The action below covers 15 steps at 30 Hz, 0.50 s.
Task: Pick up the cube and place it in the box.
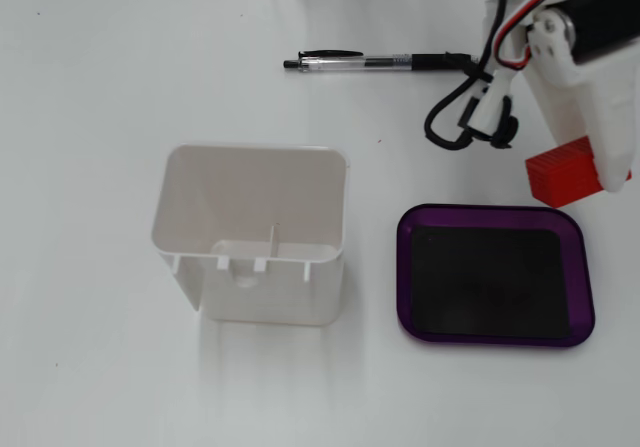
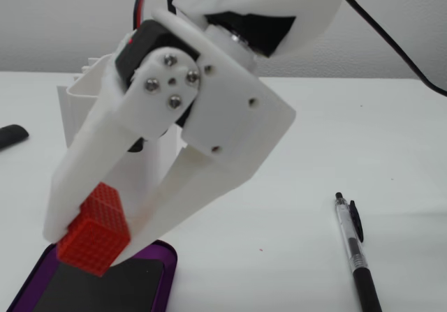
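Observation:
The red cube (image 1: 562, 173) (image 2: 95, 229) is held in the air between the white fingers of my gripper (image 1: 590, 172) (image 2: 91, 239), which is shut on it. In the top-down fixed view it hangs just beyond the far right corner of the purple box (image 1: 405, 267). In the low fixed view the cube hovers over the box's (image 2: 162, 284) far edge, partly hiding it. The box's black floor is bare.
A tall white open-topped container (image 1: 255, 232) (image 2: 84, 95) stands left of the purple tray. A pen (image 1: 380, 62) (image 2: 355, 249) lies on the white table. Black and red cables (image 1: 470, 117) hang by the wrist. A dark object (image 2: 10, 136) sits at the left edge.

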Tool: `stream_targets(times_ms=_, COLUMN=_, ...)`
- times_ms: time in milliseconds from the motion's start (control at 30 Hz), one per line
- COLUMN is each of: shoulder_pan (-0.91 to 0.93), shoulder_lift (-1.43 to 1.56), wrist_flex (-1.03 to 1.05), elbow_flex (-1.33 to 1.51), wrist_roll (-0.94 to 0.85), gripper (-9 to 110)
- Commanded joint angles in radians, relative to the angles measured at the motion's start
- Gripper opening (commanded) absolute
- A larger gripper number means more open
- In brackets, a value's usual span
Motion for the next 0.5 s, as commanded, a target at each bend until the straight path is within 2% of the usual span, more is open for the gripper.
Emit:
stream_targets(times_ms=0, shoulder_pan=0.011, shoulder_lift=-0.011, wrist_flex=-0.063, elbow_flex=-0.043, wrist_roll=0.0, gripper=-1)
stream_targets(times_ms=467, shoulder_pan=0.043, shoulder_lift=-0.152, wrist_flex=-0.081, elbow_flex=-0.043, wrist_roll=-0.008, gripper=0)
